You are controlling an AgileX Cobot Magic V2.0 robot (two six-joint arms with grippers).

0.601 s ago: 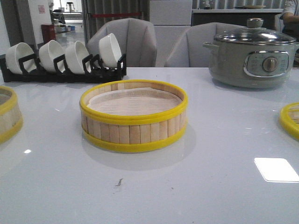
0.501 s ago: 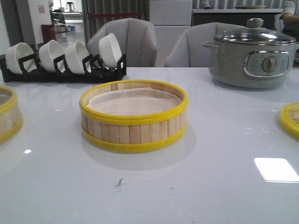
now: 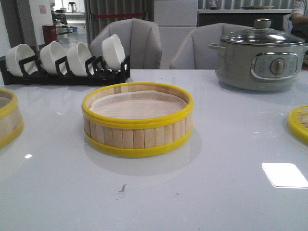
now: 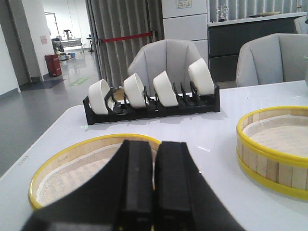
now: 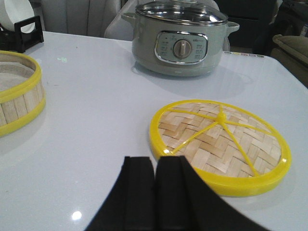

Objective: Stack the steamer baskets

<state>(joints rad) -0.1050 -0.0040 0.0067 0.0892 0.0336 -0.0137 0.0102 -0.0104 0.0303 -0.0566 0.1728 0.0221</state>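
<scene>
The middle steamer basket point(image 3: 137, 120) sits upright near the centre of the white counter point(image 3: 202, 192), its yellow rims circling pale wood slats and a pale liner lying inside. At its 9 o'clock, well apart and cut by the picture's edge, stands a second steamer basket point(image 3: 8, 122); at its 3 o'clock, also well apart, the woven lid point(image 5: 219, 144) lies flat on the counter, only part of it showing in the front view. Toward 11 o'clock a black rack point(image 3: 65, 74) holds four white bowls point(image 3: 113, 51) on edge, and toward 1 o'clock stands the grey pot point(image 3: 260, 60) with its glass lid on. The left tool point(image 4: 154, 202) is clenched, fingers pressed together on nothing, above the second basket. The right tool point(image 5: 155, 202) is likewise clenched and empty, just beside the lid's rim.
</scene>
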